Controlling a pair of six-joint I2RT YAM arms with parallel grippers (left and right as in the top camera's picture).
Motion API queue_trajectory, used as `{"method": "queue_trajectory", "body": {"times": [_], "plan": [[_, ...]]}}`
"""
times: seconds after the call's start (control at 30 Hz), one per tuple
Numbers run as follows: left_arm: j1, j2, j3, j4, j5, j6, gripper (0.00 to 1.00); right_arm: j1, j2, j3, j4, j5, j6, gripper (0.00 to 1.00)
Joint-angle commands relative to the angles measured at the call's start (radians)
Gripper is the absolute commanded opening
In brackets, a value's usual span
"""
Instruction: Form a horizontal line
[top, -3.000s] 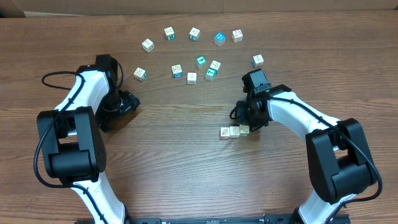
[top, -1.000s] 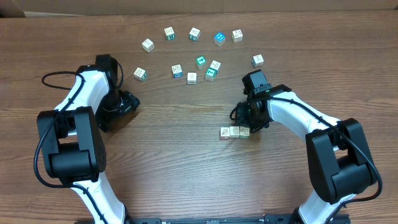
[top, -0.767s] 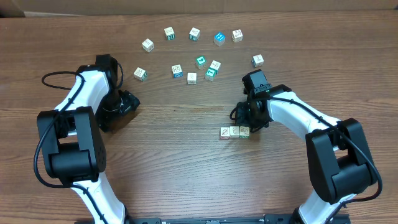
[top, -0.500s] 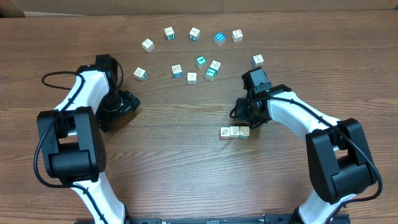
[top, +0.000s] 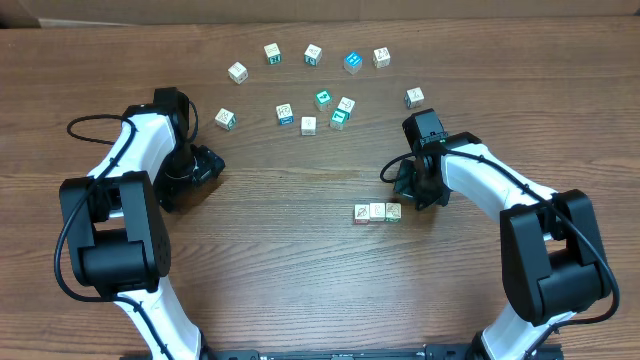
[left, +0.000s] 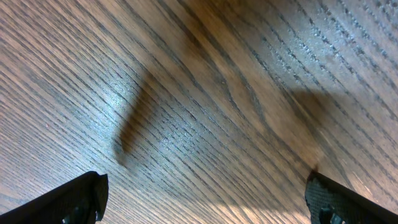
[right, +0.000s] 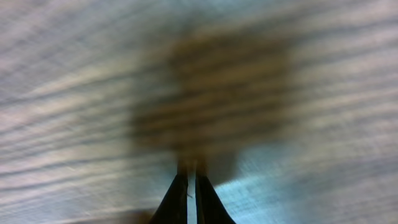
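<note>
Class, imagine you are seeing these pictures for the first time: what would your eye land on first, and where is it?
The white-and-black left arm and right arm curve in from either side of the wooden table and dominate the overhead view. Near the shut right gripper sits a short row of three touching cubes; loose cubes lie scattered towards the far edge.

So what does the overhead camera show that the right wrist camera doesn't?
Only overhead: both arms, the row of three touching cubes, and the loose cubes farther back. Only right wrist: a close view of the right gripper's fingertips pressed together above a blurry shadow. Both: the wooden table.
</note>
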Motion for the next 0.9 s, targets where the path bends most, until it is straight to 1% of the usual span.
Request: {"method": "queue_trajectory", "body": {"times": [0.0, 0.87], "plan": [[-0.003, -0.006, -0.006, 0.0, -0.02, 0.011, 0.99, 0.004, -0.006, 0.01, -0.031, 0.007, 0.042, 0.04], [-0.003, -0.006, -0.006, 0.0, -0.021, 0.012, 0.99, 0.013, -0.006, 0.008, -0.065, -0.01, 0.042, 0.04]]}}
